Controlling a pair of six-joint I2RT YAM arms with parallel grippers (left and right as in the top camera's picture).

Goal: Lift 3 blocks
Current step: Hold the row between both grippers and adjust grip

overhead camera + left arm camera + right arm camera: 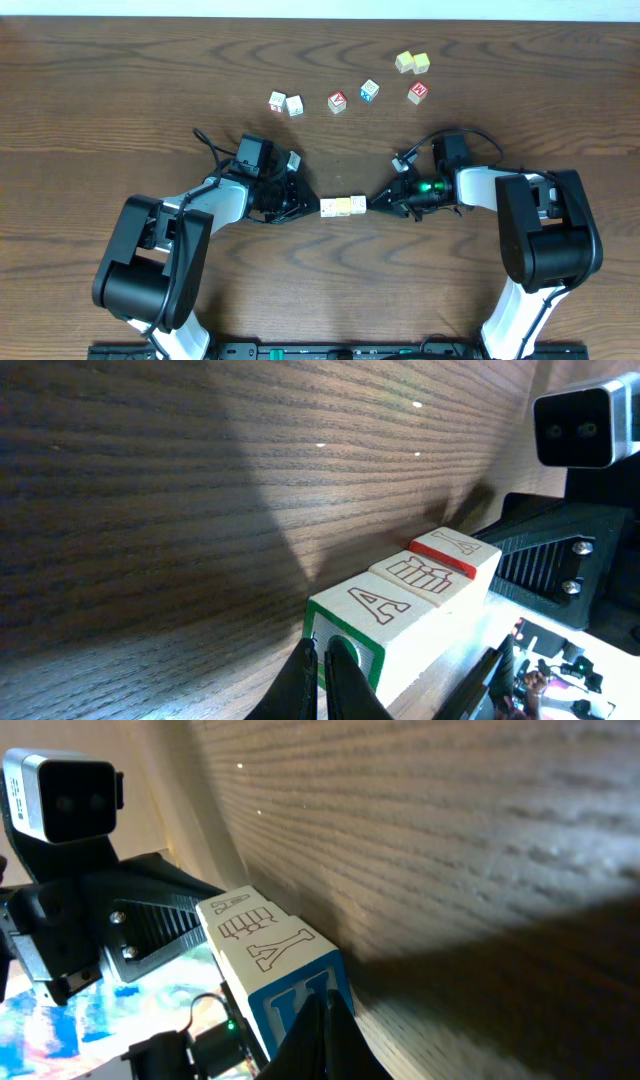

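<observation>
Three blocks [405, 600] in row against left gripper [322, 652]

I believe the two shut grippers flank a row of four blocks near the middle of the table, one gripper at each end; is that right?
Not quite: the row holds three blocks, not four, as the left wrist view shows most clearly. The rest stands: the left gripper and the right gripper, both shut, sit one at each end of the row, near the middle of the table.
</observation>
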